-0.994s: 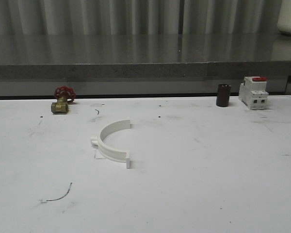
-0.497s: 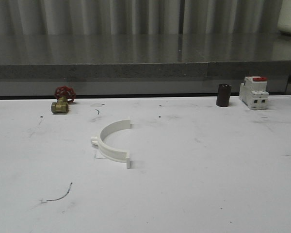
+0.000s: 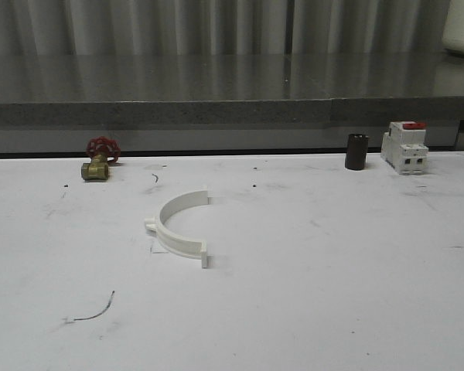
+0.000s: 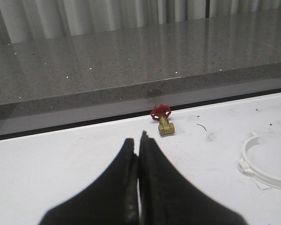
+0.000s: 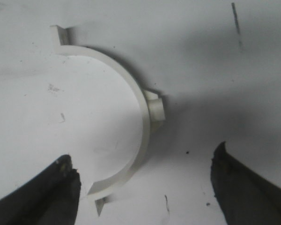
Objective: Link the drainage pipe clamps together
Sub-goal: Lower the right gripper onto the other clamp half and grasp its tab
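On the white worktop (image 3: 332, 309) before a grey ledge, nothing is joined yet. The left pincer (image 4: 139, 143) is closed and empty; one clamp (image 3: 178, 228) lies left of centre. The right pincer (image 5: 143, 180) hangs open over the other clamp (image 5: 131, 108), ungrasped.

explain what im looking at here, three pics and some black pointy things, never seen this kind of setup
This is a two-armed robot at a white table. One picture looks forward over the table; the other two come from cameras on each wrist. The black shapes are gripper fingers: the left gripper is shut and empty, the right gripper is open above a white half-ring pipe clamp. The front view shows a half-ring clamp lying on the table, plus a red-handled brass valve, a dark cylinder and a white breaker block. Nothing is held.
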`<state>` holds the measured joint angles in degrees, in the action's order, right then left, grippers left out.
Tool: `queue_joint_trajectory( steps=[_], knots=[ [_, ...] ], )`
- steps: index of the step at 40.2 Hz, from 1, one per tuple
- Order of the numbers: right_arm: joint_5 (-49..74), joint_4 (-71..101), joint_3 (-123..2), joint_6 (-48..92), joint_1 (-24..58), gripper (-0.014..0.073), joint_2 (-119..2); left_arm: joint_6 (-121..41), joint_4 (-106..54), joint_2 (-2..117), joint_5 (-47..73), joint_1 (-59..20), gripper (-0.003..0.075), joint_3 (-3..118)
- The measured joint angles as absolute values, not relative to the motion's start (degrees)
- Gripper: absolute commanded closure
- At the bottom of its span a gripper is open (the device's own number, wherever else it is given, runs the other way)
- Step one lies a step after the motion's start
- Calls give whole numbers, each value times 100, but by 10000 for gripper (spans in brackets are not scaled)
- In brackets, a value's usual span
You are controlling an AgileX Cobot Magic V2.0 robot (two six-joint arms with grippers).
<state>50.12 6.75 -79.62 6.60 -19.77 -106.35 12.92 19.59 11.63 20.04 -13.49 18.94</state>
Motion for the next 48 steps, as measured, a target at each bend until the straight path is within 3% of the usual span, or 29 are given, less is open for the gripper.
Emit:
queue_joint_trajectory(
  steps=[24,38,48],
  knots=[
    [5083,666,-8538,800,-1977,17,-11821,1292,1959,1163,2004,-1349,741,1894],
    [5012,666,-8560,800,-1977,365,-11881,1292,1959,1163,2004,-1349,741,1894],
    [5024,685,-8560,812,-1977,478,-11881,1292,1959,1163,2004,-1349,741,1894]
  ],
)
